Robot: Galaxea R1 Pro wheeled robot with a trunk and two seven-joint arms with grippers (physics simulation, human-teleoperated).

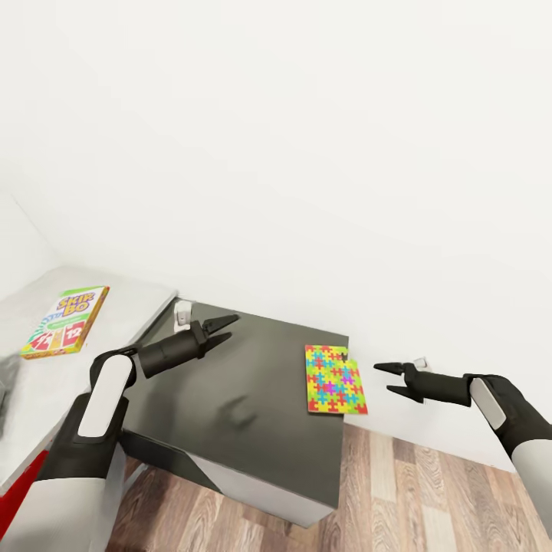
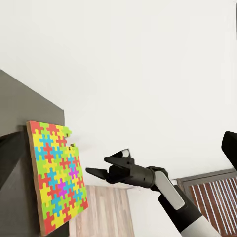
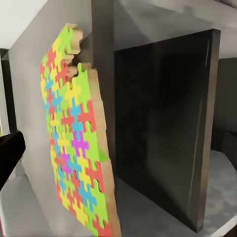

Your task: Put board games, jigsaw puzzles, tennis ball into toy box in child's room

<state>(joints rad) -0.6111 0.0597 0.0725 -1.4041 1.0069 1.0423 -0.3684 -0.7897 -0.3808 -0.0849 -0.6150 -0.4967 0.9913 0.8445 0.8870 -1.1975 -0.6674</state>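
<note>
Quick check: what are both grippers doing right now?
Left gripper: open, empty, above the dark table.
Right gripper: open, empty, beside the jigsaw puzzle.

Plain white walls meet in a corner at the left, evenly and softly lit. Below them runs a wood-plank floor in brown tones. A white part sits on the right gripper. A dark slatted panel stands at one side.

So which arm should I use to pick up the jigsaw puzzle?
Right, probably. The right gripper hangs open just beside the jigsaw puzzle at the dark table's right edge; the left gripper is farther away, over the table's far left part.
</note>
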